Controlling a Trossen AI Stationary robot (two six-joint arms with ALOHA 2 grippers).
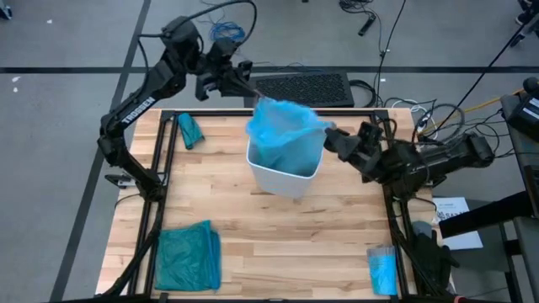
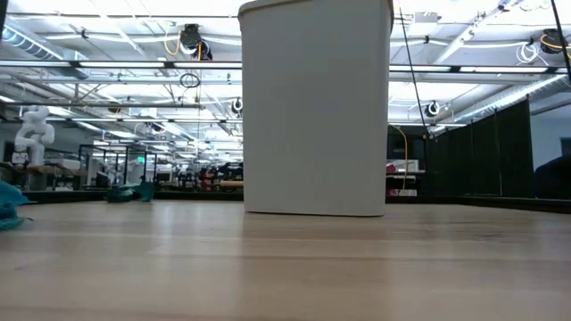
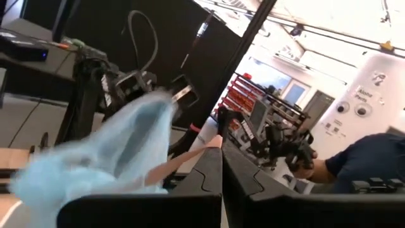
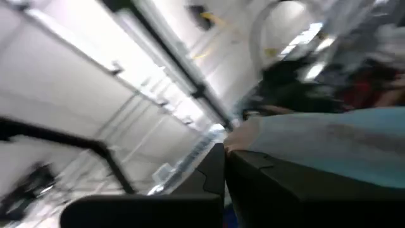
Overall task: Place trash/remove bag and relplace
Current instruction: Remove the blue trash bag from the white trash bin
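High view first: the wooden table, pale butcher-block planks, carries a white bin just above centre, a smooth, slightly tapered plastic tub. The bag, thin crinkly sky-blue film, sits in and above the bin's mouth, stretched between the two arms. The left gripper, at about eleven o'clock from the bin, is pinched tight on the bag's far edge, and the right gripper, at about three o'clock, is clamped on the opposite edge. Pulling from two sides like that looks meant to keep the mouth spread, either to lift the liner clear or to seat it over the rim; I can't tell which. At seven o'clock lies a flat, rumpled teal bag, at five o'clock a small folded blue packet, and at ten o'clock a small teal bundle. I see no trash on the table.
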